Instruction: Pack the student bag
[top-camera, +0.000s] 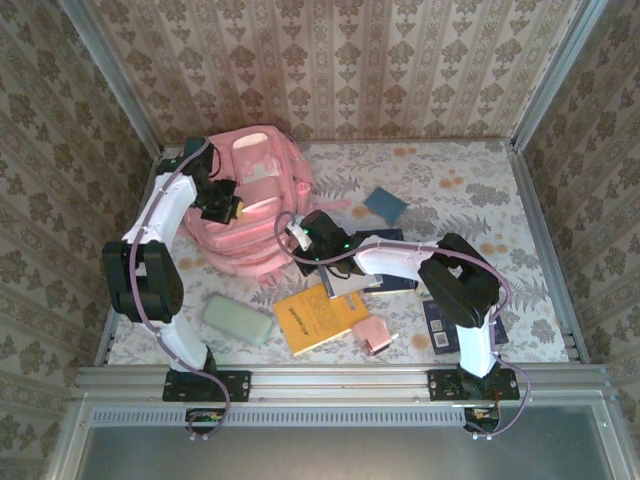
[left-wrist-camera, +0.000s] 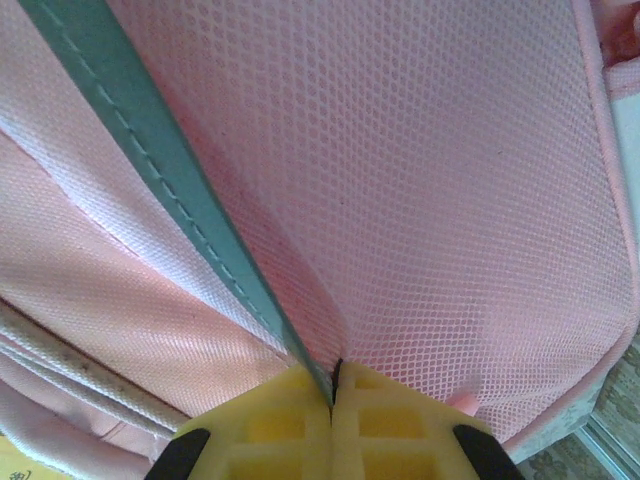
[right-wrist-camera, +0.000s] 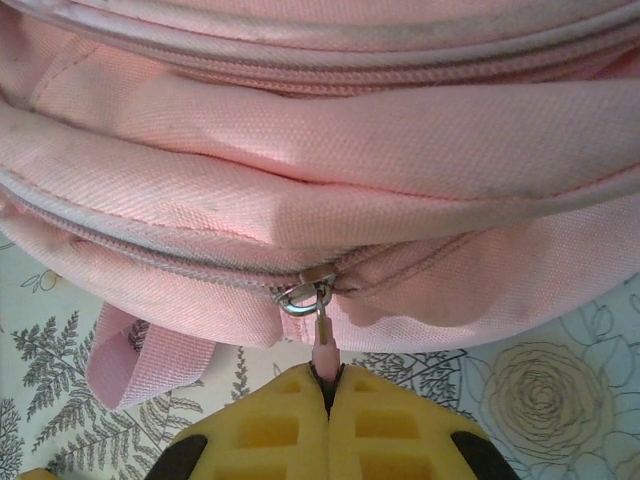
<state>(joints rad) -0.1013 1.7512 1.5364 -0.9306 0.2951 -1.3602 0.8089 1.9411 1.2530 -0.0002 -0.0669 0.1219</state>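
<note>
A: Finding the student bag (top-camera: 250, 200) at the far left of the surface (top-camera: 450, 200), near the back corner, lying flat, front panels up.
B: Runs lengthwise from far to near, slightly slanted. Seems to point its zipped end at the right arm, judging from the right wrist view.
A: Pinching the zip pull (right-wrist-camera: 322, 335) with the right tool (right-wrist-camera: 325, 375), closed tight on that small tab. Clamping the teal edging (left-wrist-camera: 170, 170) beside the mesh panel (left-wrist-camera: 420, 200) with the left tool (left-wrist-camera: 333, 378), closed likewise.
B: Plenty to go wrong. Could jam the slider (right-wrist-camera: 305, 293) by tugging the pull at an angle to the zip line, or lose the tab altogether.
A: Could also drag the whole soft bag along instead of opening it, if held too weakly on that thin edging.
</note>
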